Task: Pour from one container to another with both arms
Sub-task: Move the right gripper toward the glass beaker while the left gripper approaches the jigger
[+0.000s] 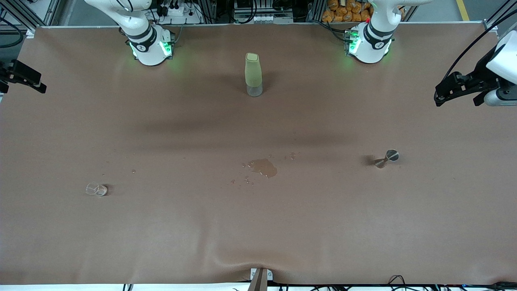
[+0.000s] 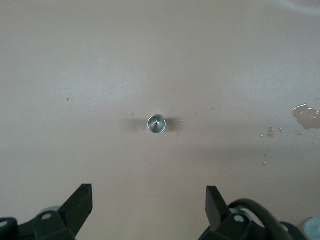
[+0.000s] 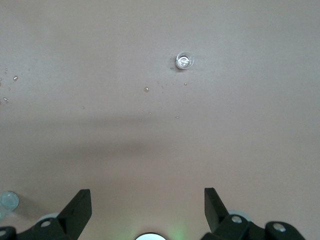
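Observation:
The tiny clear glass cup stands on the brown table toward the right arm's end; the right wrist view shows the cup from above. The steel jigger stands upright toward the left arm's end, and the left wrist view looks down into the jigger. My right gripper hangs high over the table's edge at its own end, open and empty. At the other end my left gripper also hangs high, open and empty.
A tall pale-green bottle with a clear base stands midway between the two arm bases. A puddle of spilled liquid with scattered drops lies mid-table between cup and jigger; it also shows as a puddle in the left wrist view.

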Controlling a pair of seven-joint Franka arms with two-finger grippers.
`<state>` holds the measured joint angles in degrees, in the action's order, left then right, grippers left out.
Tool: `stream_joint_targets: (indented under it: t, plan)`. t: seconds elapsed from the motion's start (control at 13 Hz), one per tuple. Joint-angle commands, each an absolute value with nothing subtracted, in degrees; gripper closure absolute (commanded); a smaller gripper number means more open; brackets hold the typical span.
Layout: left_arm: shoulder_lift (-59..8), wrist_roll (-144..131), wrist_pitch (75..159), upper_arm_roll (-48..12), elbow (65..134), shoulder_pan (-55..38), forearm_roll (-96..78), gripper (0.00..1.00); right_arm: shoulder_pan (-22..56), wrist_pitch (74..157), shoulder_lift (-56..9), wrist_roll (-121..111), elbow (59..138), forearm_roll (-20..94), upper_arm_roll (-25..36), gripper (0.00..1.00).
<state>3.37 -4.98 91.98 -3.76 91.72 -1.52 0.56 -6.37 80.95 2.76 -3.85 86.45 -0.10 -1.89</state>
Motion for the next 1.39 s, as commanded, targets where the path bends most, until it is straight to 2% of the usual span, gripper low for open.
stream_joint_targets:
  t: [0.0, 0.31, 0.62, 0.93, 1.16, 1.31]
  plan:
    - [3.2, -1.9, 90.4, -3.2, 91.0, 0.3, -0.2, 0.00, -7.6, 80.4, 2.8, -4.6, 86.2, -0.3, -2.7, 0.00]
    - [2.9, 10.5, 89.9, -3.1, 93.3, 3.2, -0.6, 0.00, -9.4, 81.7, 1.6, -9.3, 86.2, -0.3, -2.7, 0.00]
    - [0.5, 19.1, 90.6, -3.1, 94.7, 9.7, -9.5, 0.00, -13.5, 88.4, -3.1, -25.1, 86.2, 0.7, -2.7, 0.00]
    - [-0.3, 27.0, 90.4, -3.1, 96.8, 14.4, -15.5, 0.00, -22.0, 94.9, -11.2, -47.7, 85.8, 11.6, -2.7, 0.00]
    - [-0.7, 36.3, 89.1, -3.1, 100.0, 20.6, -22.9, 0.00, -24.8, 99.7, -17.1, -60.2, 85.7, 15.2, -2.7, 0.00]
    - [-3.5, 43.8, 88.4, -3.1, 100.8, 23.1, -25.5, 0.00, -27.5, 100.5, -22.6, -67.2, 85.6, 21.8, -2.8, 0.00]
